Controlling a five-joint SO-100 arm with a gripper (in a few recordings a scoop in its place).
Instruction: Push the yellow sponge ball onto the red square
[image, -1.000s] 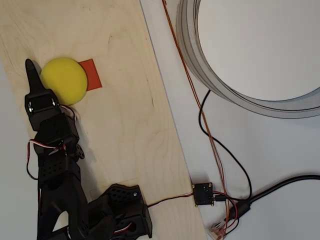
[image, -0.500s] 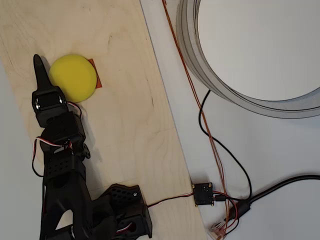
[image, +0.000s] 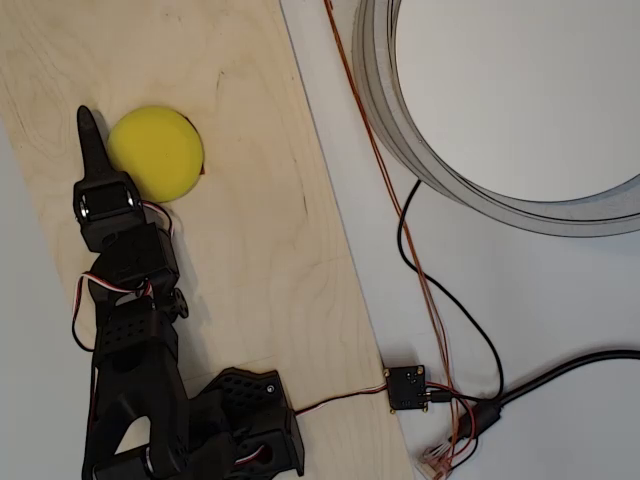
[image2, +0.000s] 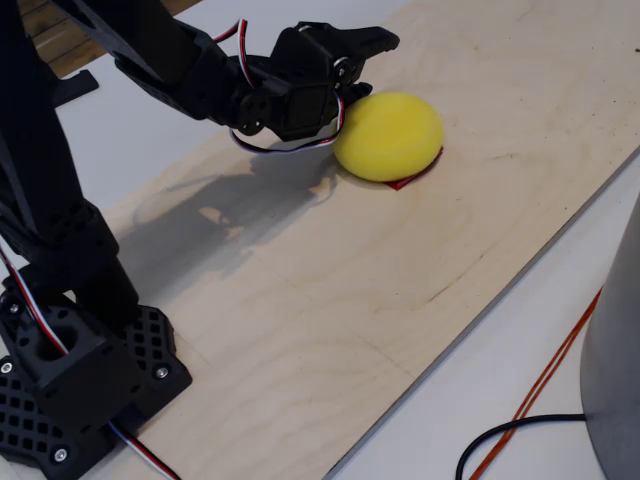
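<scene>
The yellow sponge ball (image: 156, 153) rests on the pale wooden board (image: 250, 250) and covers nearly all of the red square. Only a thin sliver of the red square (image: 201, 171) peeks out at the ball's right edge in the overhead view, and under its near side (image2: 408, 181) in the fixed view. My black gripper (image: 87, 120) is partly open with nothing in it. Its pointed fingers lie along the ball's left side, touching or almost touching it. In the fixed view the gripper (image2: 383, 41) sits just behind and left of the ball (image2: 390, 135).
A large grey round rim (image: 400, 130) stands off the board at the upper right. Orange and black cables (image: 420, 270) run down to a small black box (image: 407, 387). The arm's base (image: 245, 425) stands on the board's lower edge.
The gripper has swung to the right and pushed the ball that way. The red square, partly exposed a second ago, is now almost fully under the ball.
</scene>
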